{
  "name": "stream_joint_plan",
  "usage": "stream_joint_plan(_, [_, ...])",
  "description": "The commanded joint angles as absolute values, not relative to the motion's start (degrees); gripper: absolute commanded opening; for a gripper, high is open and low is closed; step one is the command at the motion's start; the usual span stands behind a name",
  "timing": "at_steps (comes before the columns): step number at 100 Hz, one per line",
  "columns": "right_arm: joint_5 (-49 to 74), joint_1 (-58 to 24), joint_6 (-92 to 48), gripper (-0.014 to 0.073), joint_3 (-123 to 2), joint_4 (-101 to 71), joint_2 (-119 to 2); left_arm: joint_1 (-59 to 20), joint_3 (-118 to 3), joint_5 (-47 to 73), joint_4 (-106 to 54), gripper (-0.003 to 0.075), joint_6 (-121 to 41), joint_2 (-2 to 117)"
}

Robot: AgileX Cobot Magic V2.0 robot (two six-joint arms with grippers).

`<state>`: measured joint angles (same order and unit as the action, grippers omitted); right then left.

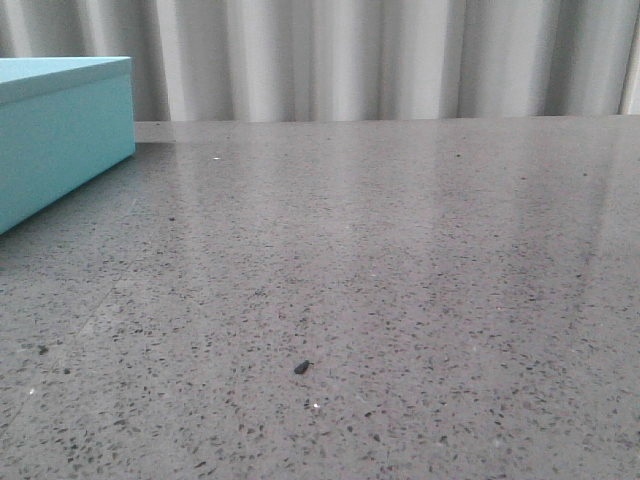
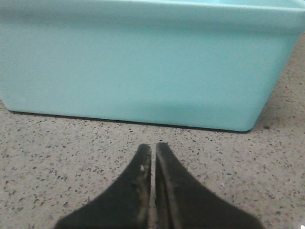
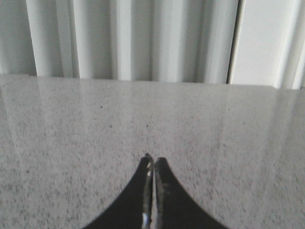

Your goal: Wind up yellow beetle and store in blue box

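Observation:
The blue box (image 1: 60,130) stands at the far left of the table with no lid on. It fills the left wrist view (image 2: 143,62), a short way beyond my left gripper (image 2: 153,148), which is shut and empty just above the tabletop. My right gripper (image 3: 154,162) is shut and empty over bare table, facing the curtain. Neither gripper shows in the front view. The yellow beetle is out of view in all frames.
The speckled grey stone table (image 1: 380,280) reaches back to a pale pleated curtain (image 1: 380,60). A small dark speck (image 1: 301,367) lies on the table near the front middle.

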<state>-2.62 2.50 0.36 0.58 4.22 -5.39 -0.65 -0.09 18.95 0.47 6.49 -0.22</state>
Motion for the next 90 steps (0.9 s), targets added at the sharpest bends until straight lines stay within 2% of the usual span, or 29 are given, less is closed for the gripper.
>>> stream_joint_plan(1, [-2.2,2.8,0.5,-0.0043,1.7,4.0,-3.7,-0.8,1.4,16.3,0.0,-0.0021,6.6,-2.0])
stream_joint_plan(14, [5.6,2.8,0.5,-0.0043,1.7,4.0,1.9,-0.8,1.4,16.3,0.0,-0.0021,6.6,-2.0])
stream_joint_plan(39, [18.3,2.8,0.5,-0.0043,1.7,4.0,1.7,-0.8,1.4,16.3,0.0,-0.0021,6.6,-2.0])
stream_joint_plan(90, [17.8,2.8,0.5,-0.0043,1.7,4.0,1.7,-0.8,1.4,16.3,0.0,-0.0021,6.6,-2.0])
